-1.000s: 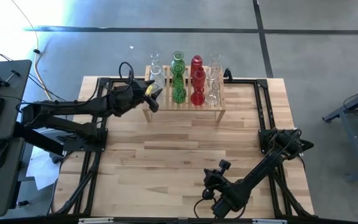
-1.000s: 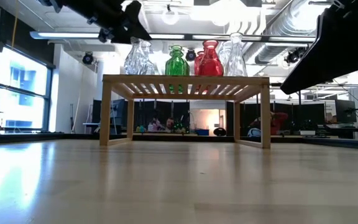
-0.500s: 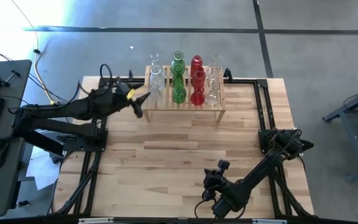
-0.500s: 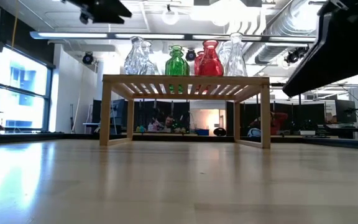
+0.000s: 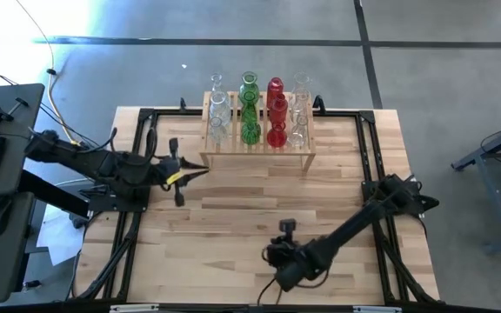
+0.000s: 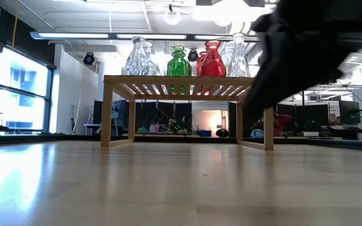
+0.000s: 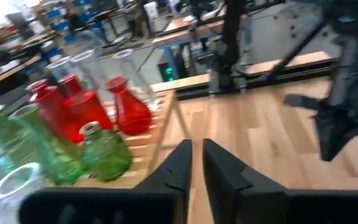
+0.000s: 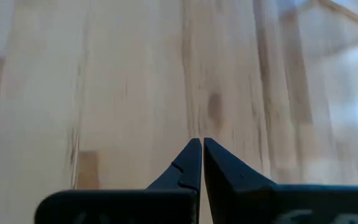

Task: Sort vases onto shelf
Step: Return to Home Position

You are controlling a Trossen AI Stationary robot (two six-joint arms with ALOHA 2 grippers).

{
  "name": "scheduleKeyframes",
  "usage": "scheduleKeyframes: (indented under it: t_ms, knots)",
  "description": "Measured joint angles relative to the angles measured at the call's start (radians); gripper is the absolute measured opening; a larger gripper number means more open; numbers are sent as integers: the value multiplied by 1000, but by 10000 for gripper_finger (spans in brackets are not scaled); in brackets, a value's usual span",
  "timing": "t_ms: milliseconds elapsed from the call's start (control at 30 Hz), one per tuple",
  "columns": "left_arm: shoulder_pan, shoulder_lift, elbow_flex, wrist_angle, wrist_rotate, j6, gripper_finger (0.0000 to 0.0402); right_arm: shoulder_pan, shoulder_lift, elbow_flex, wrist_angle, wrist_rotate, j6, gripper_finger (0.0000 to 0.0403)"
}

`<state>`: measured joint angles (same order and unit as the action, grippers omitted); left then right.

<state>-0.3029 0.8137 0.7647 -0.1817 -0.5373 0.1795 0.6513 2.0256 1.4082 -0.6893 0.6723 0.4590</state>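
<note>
The small glass vases, clear, green and red, are stood in colour rows on the low light-wood slatted shelf, set midway along the far edge of the plank tabletop. The left claw, closed and empty, is held near the shelf's left end. The right claw, closed and empty, is held low by the near edge.
</note>
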Motion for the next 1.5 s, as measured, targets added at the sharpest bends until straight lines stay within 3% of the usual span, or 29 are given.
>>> scheduleKeyframes:
  t_ms: [233, 367, 533, 667, 833, 1000, 1267, 1500]
  knots:
    - [-68, 0, -9, 11, -3, 5, 4, -107, -30, 0, 99, -92, -254, 0]
    - [-81, -13, -133, 166, 3, 65, 3, -152, -49, -26, 200, -163, -362, 0]
    - [-87, -62, -274, 338, 73, 115, 1, -217, -142, -225, 505, -337, -462, 0]
    - [-87, -119, -318, 342, 104, 81, 1, -259, -280, -433, 721, -375, -472, 0]
    - [-87, -173, -361, 338, 114, 60, 1, -271, -514, -673, 900, -366, -482, 0]
    - [-87, -208, -405, 346, 121, 26, 1, -250, -754, -851, 956, -308, -457, 0]
    - [-87, -226, -481, 418, 146, 34, 3, -211, -1041, -1016, 958, -113, -436, 0]
    - [-87, -243, -539, 490, 147, 31, 3, -212, -1177, -1087, 949, -95, -476, 0]
